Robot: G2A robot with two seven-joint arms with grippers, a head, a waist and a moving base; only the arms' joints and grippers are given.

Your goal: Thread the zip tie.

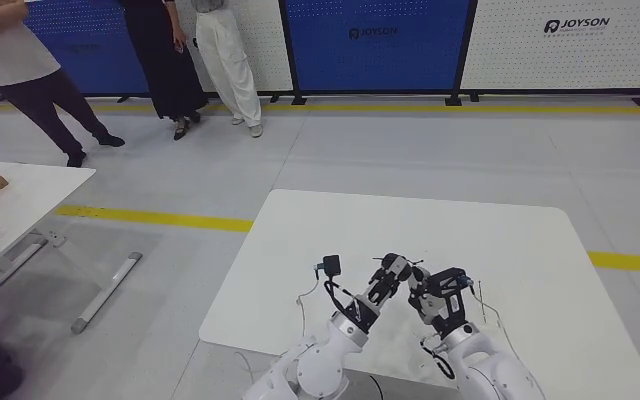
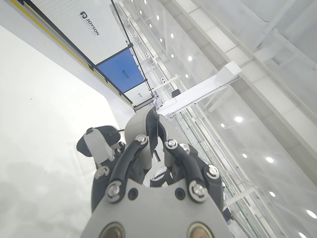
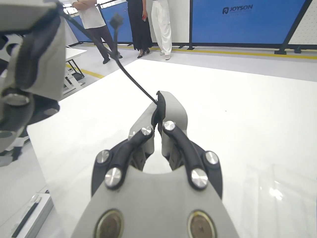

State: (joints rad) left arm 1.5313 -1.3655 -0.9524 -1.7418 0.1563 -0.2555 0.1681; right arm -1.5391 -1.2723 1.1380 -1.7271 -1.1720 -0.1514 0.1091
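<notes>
Zip tie (image 3: pixel 137 80) above table (image 3: pixel 223 100), right gripper (image 3: pixel 158 107) clamped on one end, left gripper (image 2: pixel 156 125) clamped farther along it.

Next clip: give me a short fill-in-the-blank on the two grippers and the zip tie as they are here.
1. The right gripper is ___ on the zip tie.
2. The zip tie is ___ in colour.
3. The left gripper and the right gripper hang close together above a ___ table.

Missing words: shut; black; white.
</notes>
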